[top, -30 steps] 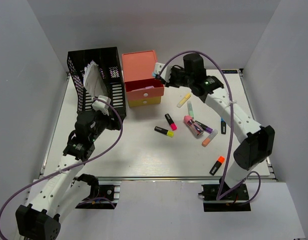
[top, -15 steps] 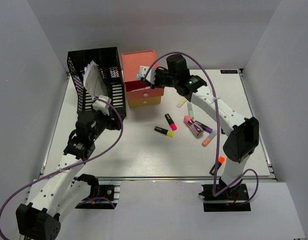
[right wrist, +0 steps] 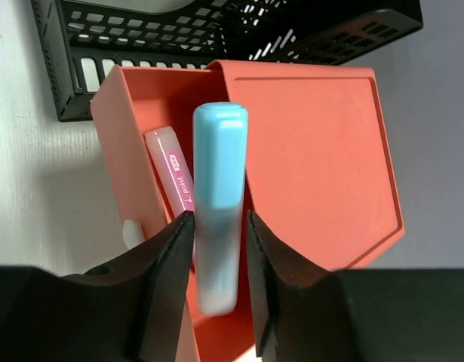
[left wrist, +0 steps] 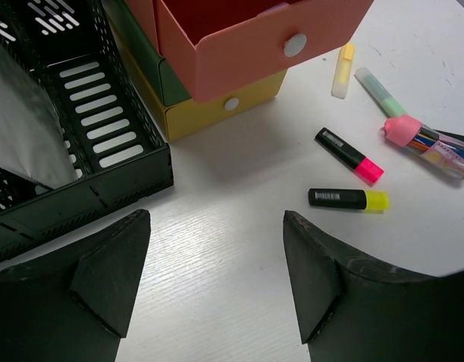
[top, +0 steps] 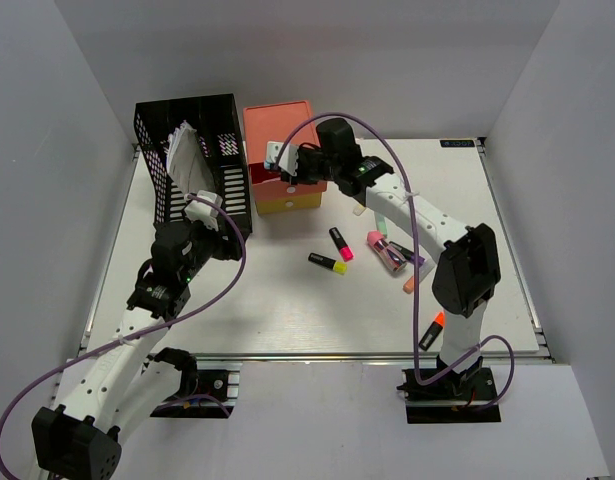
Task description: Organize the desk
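View from above: tabletop (top: 287,310) spans the scene; several loose highlighters (top: 338,243) lie right of centre.
Left wrist: left claw (left wrist: 215,226) released, empty, over the tabletop.
Right wrist: right claw (right wrist: 219,226) grasping blue highlighter (right wrist: 220,151) above open coral drawer (right wrist: 130,136); pink highlighter (right wrist: 173,177) already inside; most sorting likely remains.

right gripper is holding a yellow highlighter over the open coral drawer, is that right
Not quite. The right gripper holds a light blue highlighter, not a yellow one, as the right wrist view shows. It is over the open coral drawer, in which a pink highlighter lies.
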{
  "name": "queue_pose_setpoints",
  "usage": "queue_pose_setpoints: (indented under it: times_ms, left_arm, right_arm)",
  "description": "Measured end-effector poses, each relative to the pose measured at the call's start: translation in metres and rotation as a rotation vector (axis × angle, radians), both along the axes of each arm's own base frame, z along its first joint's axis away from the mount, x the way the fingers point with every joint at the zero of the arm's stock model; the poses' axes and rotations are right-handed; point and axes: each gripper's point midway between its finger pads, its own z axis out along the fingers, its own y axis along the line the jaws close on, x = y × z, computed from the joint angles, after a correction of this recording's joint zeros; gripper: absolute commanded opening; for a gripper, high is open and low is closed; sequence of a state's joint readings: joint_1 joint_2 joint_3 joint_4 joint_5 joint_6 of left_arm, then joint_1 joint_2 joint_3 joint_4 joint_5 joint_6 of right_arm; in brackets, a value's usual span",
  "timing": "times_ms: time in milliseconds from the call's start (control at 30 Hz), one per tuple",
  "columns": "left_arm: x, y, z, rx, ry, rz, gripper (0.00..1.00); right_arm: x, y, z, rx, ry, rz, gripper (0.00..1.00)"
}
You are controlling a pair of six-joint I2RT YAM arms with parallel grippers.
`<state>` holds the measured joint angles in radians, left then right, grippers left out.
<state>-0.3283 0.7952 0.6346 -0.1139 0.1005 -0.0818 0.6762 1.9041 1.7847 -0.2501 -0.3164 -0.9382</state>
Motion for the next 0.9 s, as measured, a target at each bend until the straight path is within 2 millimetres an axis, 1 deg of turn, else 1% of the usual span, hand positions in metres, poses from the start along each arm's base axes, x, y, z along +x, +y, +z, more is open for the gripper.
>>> queue_pose_setpoints:
  times_ms: [33,67,133,167,233,333,433,467,500,533,600,633,667,700,733,767,833,867,900]
  left_arm:
    - [0.000,0.000,0.000,0.000,0.000,0.000,0.81]
    - [0.000,0.000,0.000,0.000,0.000,0.000,0.81]
    - [0.000,0.000,0.000,0.000,0.000,0.000,0.81]
    - [0.000,0.000,0.000,0.000,0.000,0.000,0.81]
    - [0.000,0.000,0.000,0.000,0.000,0.000,0.81]
    - [0.000,0.000,0.000,0.000,0.000,0.000,0.81]
    - [0.000,0.000,0.000,0.000,0.000,0.000,0.81]
    - [0.000,0.000,0.000,0.000,-0.001,0.000,0.80]
    - [0.000,0.000,0.000,0.000,-0.001,0.000,0.80]
    - [0.000,0.000,0.000,0.000,-0.001,0.000,0.79]
    - [0.000,0.000,0.000,-0.001,-0.001,-0.001,0.76]
    - [0.000,-0.001,0.000,-0.002,-0.001,-0.005,0.74]
    - [-0.001,-0.002,0.001,-0.004,-0.001,-0.009,0.67]
    - [-0.001,-0.003,0.001,-0.007,0.000,-0.015,0.63]
    - [-0.001,-0.004,0.002,-0.011,-0.002,-0.022,0.58]
    - [-0.002,-0.006,0.003,-0.014,-0.008,-0.034,0.42]
    - [-0.002,-0.009,0.006,-0.026,-0.013,-0.049,0.28]
    - [-0.003,-0.011,0.007,-0.032,-0.017,-0.059,0.24]
    - [-0.003,-0.013,0.008,-0.038,-0.020,-0.069,0.20]
  right_arm:
    - [0.001,0.000,0.000,0.001,-0.002,-0.003,0.42]
    - [0.002,0.000,0.001,0.004,-0.005,-0.008,0.47]
    - [0.003,0.000,0.003,0.012,-0.011,-0.012,0.52]
    - [0.004,0.000,0.004,0.016,-0.012,-0.018,0.61]
    - [0.005,0.000,0.006,0.021,-0.014,-0.027,0.61]
    - [0.007,0.000,0.008,0.028,-0.021,-0.032,0.58]
    - [0.007,0.000,0.009,0.041,-0.004,-0.046,0.47]
    - [0.007,-0.001,0.009,0.051,0.011,-0.060,0.36]
    - [0.007,-0.003,0.012,0.065,0.023,-0.078,0.31]
    - [0.008,-0.005,0.016,0.082,0.035,-0.104,0.17]
    - [0.008,-0.014,0.032,0.149,0.078,-0.185,0.00]
    - [0.007,-0.020,0.043,0.189,0.092,-0.229,0.00]
    - [0.005,-0.030,0.053,0.238,0.120,-0.280,0.00]
    - [0.001,-0.041,0.065,0.286,0.146,-0.317,0.00]
    - [-0.004,-0.056,0.076,0.334,0.174,-0.356,0.00]
    - [-0.009,-0.073,0.086,0.376,0.203,-0.394,0.00]
    - [-0.019,-0.111,0.102,0.455,0.252,-0.464,0.00]
    - [-0.025,-0.129,0.103,0.475,0.287,-0.496,0.00]
    - [-0.032,-0.149,0.101,0.493,0.322,-0.532,0.03]
